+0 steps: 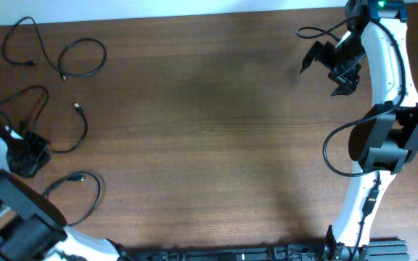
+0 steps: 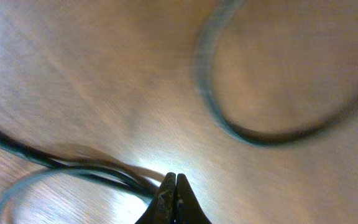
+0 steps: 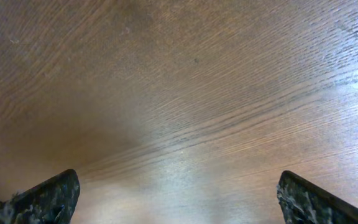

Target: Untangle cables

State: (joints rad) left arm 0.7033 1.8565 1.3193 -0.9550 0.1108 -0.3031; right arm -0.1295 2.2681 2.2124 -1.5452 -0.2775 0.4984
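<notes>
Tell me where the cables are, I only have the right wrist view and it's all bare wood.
Observer: The cables all lie on the left arm's side of the table.
Operator: Are they knotted?
Observer: From overhead they look like separate loose loops, not one knot.
Operator: And the left gripper?
Observer: The left gripper is shut, low among the cables. One runs right up to its tips, but I cannot tell if it is pinched.

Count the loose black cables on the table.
3 cables: one at the far-left corner, one at the left gripper, one below it. The arm may hide more.
</notes>
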